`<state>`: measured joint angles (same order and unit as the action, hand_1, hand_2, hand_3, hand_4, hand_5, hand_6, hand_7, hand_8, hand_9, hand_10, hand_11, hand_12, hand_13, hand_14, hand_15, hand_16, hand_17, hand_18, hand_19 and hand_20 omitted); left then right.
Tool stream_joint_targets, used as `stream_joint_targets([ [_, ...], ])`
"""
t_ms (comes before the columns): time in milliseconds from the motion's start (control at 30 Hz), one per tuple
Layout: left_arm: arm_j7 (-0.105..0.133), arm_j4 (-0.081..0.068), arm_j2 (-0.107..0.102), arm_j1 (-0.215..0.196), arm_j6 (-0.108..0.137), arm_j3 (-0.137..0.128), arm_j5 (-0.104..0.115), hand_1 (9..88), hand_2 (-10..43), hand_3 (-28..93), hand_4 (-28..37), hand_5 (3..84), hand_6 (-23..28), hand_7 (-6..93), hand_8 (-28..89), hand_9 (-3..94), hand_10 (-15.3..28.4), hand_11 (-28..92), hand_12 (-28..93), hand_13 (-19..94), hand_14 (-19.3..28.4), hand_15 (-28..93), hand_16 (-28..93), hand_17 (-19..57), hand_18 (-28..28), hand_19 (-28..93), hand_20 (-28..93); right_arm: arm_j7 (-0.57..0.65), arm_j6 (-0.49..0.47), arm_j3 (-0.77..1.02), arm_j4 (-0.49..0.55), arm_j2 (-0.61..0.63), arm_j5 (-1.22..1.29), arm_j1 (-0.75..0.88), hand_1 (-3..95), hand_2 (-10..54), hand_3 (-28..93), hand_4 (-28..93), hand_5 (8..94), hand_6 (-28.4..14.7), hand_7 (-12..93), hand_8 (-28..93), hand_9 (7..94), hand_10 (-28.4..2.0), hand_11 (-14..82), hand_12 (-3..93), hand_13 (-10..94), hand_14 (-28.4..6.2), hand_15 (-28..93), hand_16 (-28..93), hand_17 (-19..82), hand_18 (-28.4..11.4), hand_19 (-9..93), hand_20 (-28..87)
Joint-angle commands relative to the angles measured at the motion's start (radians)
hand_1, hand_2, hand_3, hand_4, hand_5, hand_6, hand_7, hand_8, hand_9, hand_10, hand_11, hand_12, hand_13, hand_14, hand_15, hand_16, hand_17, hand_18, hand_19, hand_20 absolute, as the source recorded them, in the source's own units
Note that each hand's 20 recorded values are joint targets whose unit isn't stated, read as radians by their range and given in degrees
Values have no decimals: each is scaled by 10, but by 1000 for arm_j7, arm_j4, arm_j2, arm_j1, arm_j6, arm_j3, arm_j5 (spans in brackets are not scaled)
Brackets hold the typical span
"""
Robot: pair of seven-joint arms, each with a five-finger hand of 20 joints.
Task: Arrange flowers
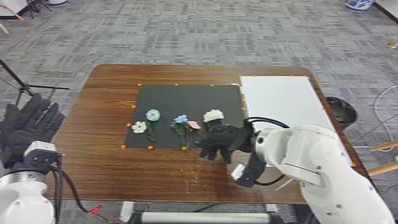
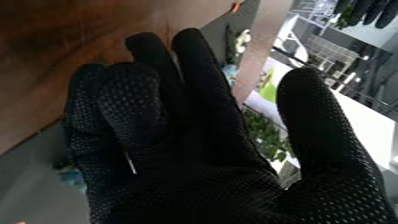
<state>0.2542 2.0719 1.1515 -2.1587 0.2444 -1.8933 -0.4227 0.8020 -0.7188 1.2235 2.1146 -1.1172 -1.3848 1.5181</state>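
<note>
Pointing leftward, the black-gloved right hand [image 1: 218, 138] was held loosely open, empty; the nearby white-bloomed flower [image 1: 213, 115] was laid lengthwise, bloom away.

A hand could pass over the far part of the square black mat [image 1: 182, 95] or the brown wooden table [image 1: 99, 110] left of it. Nearer, white, blue and pink flowers [image 1: 181, 119] obstructed the mat; the black-gloved right hand [image 1: 219, 142] blocked its near right corner.
</note>
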Motion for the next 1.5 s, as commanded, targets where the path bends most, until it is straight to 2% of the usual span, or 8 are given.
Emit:
stream_joint_targets([
  [33, -8, -1, -3, -1, -8, 6, -8, 242, 197, 666, -283, 389, 96, 63, -75, 286, 145, 172, 70, 214, 142, 186, -48, -78, 128, 325, 62, -10, 9, -18, -14, -8, -34, 4, 192, 193, 607, -173, 647, -87, 75, -88, 619, -192, 80, 150, 644, -161, 737, 273, 305, -247, 779, 355],
  [433, -8, 4, 1, -11, -13, 13, -10, 242, 198, 666, -283, 389, 96, 64, -75, 288, 144, 173, 69, 215, 142, 186, -48, -77, 129, 324, 63, 26, 0, -55, -21, -5, -152, -5, 195, 194, 601, -173, 644, -91, 72, -85, 601, -194, 76, 143, 635, -163, 727, 262, 300, -245, 776, 340],
  [800, -6, 9, 4, -14, -14, 5, -7, 242, 198, 666, -283, 390, 96, 65, -74, 290, 145, 175, 71, 214, 146, 191, -46, -79, 129, 325, 63, -18, 64, -57, -25, 2, -189, 9, 199, 197, 605, -168, 621, -97, 70, -86, 549, -191, 64, 135, 622, -165, 722, 253, 290, -242, 768, 324],
  [933, -12, 2, 3, -3, -17, 13, -8, 242, 198, 665, -283, 390, 96, 66, -74, 290, 145, 175, 71, 215, 147, 191, -47, -79, 129, 324, 63, -22, 70, -61, -28, 2, -202, 9, 197, 197, 612, -171, 608, -98, 68, -84, 534, -190, 63, 132, 611, -170, 719, 246, 284, -241, 763, 315],
  [1067, -13, 4, 4, -6, -16, 12, -9, 241, 198, 667, -283, 390, 96, 66, -75, 291, 145, 175, 71, 214, 147, 192, -46, -80, 130, 325, 64, -22, 83, -62, -27, 5, -224, 12, 197, 198, 616, -173, 601, -97, 69, -84, 523, -189, 62, 130, 607, -169, 717, 240, 281, -239, 762, 309],
  [1367, -8, 8, 3, -13, -21, 10, -5, 241, 197, 667, -283, 391, 96, 66, -75, 291, 146, 174, 72, 215, 147, 189, -46, -76, 128, 320, 62, -26, 96, -43, -25, 7, -187, 12, 197, 198, 621, -177, 585, -94, 72, -81, 499, -187, 62, 126, 597, -171, 717, 231, 279, -238, 761, 299],
  [1500, -9, 10, 5, -17, -24, 8, -7, 242, 197, 667, -283, 391, 97, 66, -75, 290, 146, 174, 72, 214, 147, 188, -45, -76, 127, 320, 62, -53, 108, -27, -13, 8, -154, 19, 197, 197, 620, -179, 589, -79, 82, -79, 512, -198, 68, 130, 598, -170, 709, 223, 278, -237, 760, 294],
])
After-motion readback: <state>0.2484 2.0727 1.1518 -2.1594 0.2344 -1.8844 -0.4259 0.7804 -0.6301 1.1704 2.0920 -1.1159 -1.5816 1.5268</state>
